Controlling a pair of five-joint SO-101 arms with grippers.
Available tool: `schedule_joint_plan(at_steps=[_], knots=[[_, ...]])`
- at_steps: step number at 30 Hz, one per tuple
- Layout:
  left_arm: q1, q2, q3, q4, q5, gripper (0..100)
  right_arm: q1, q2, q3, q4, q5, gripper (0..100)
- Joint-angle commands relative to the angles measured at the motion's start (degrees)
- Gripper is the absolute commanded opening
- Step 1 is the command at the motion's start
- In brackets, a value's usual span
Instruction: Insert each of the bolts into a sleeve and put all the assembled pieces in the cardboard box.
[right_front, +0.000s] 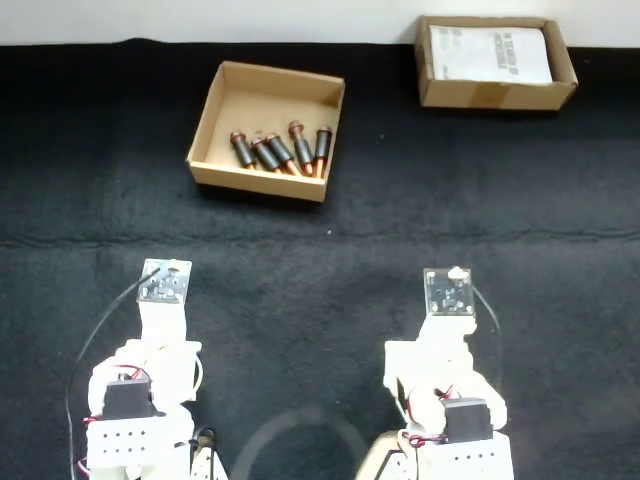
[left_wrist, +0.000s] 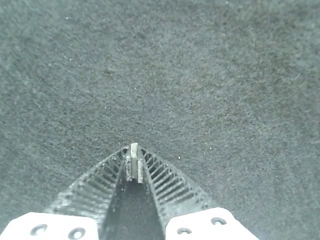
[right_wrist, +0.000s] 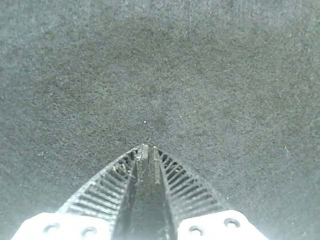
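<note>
Five assembled pieces (right_front: 280, 150) lie side by side in the open cardboard box (right_front: 225, 100), near its front wall. Their long axes run far-to-near, slightly fanned, with coppery heads at the far end and dark grey cylindrical sleeves. My left pincer (left_wrist: 134, 161) and right pincer (right_wrist: 149, 159) have their ribbed tips pressed together over fuzzy black cloth (right_front: 400, 230).
</note>
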Motion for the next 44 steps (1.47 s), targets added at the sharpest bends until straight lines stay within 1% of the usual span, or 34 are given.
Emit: schedule_joint_plan(at_steps=[1, 5, 44], knots=[[-0.57, 0.48, -0.57, 0.18, -0.53, 1, 0.57, 0.66, 5.85, -0.84, -0.62, 0.7], [-0.57, 0.48, -0.57, 0.18, -0.53, 1, 0.57, 0.66, 7.78, -1.8, -0.62, 0.7], [-0.57, 0.48, -0.57, 0.18, -0.53, 1, 0.57, 0.66, 7.78, -1.8, -0.44, 0.8]])
